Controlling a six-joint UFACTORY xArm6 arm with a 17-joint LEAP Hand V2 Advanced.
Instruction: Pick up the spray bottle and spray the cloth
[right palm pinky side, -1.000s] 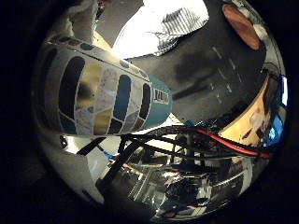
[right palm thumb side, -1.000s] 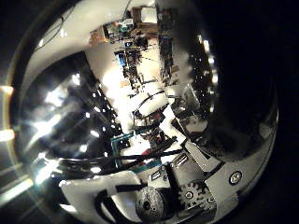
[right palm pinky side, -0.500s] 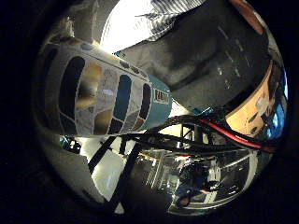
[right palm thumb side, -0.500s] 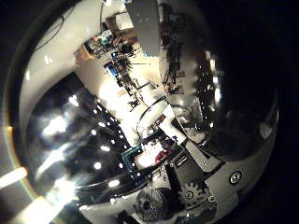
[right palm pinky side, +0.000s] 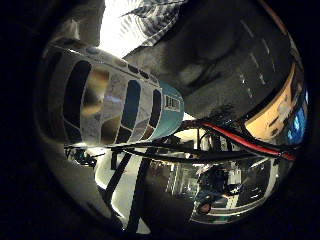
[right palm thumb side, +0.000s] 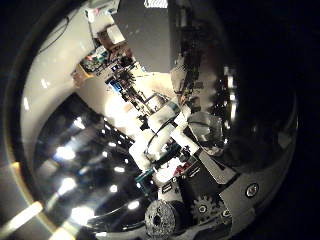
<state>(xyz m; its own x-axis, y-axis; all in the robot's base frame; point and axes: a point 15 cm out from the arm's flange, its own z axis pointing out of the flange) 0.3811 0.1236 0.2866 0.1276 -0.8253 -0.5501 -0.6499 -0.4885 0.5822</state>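
Close against our palm, on the little finger side, the spray bottle (right palm pinky side: 115, 107) fills much of the view; its body is pale with dark oval panels and a teal end, lying across the picture. Beyond it we see the dark counter (right palm pinky side: 235, 65) with open room, and the striped cloth (right palm pinky side: 150, 15) lying on it, apart from the bottle. Our hand (right palm thumb side: 165, 145) shows white curled fingers on the thumb side; whether they clamp the bottle we cannot tell.

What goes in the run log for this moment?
hand: shut on spray bottle | bottle: close to palm | striped cloth: beyond bottle, on dark surface | spray: none seen
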